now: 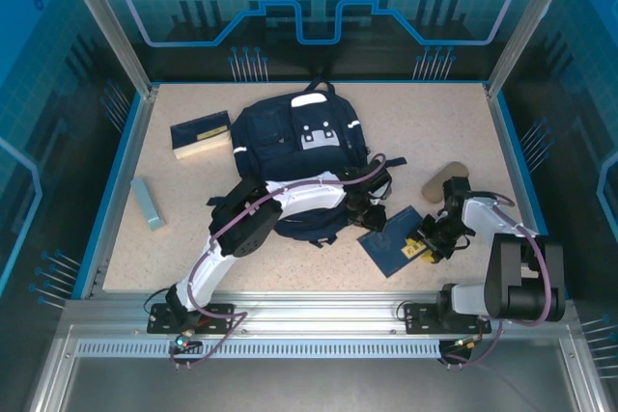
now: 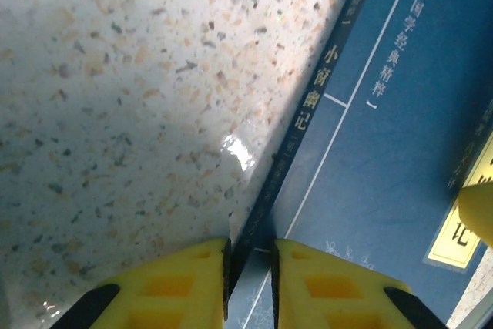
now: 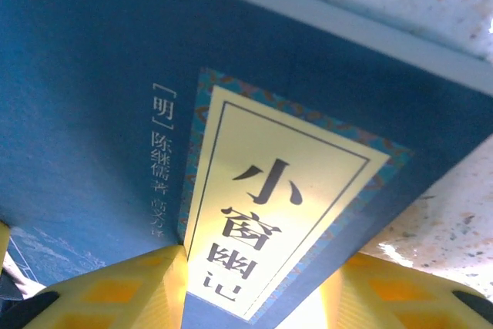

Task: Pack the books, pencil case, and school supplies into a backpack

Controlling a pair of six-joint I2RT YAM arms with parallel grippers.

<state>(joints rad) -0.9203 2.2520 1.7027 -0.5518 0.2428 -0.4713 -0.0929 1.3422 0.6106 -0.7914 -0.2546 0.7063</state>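
The navy backpack (image 1: 299,142) lies flat in the middle of the table. One navy book (image 1: 201,134) rests to its left at the back. A second book (image 1: 391,243) lies at the front right, between both grippers. My left gripper (image 1: 372,207) reaches across the backpack to that book's far-left edge. In the left wrist view my left gripper (image 2: 249,246) is shut on the dark spine of the book (image 2: 385,152). My right gripper (image 1: 427,243) stands open at the book's right corner. The yellow-labelled corner of the book (image 3: 92,113) sits between the fingers of my right gripper (image 3: 258,267).
A teal oblong case (image 1: 148,202) lies near the left wall. A tan flat object (image 1: 446,178) rests behind the right arm. Blue walls ring the speckled tabletop (image 1: 435,123), with bare room at the back right.
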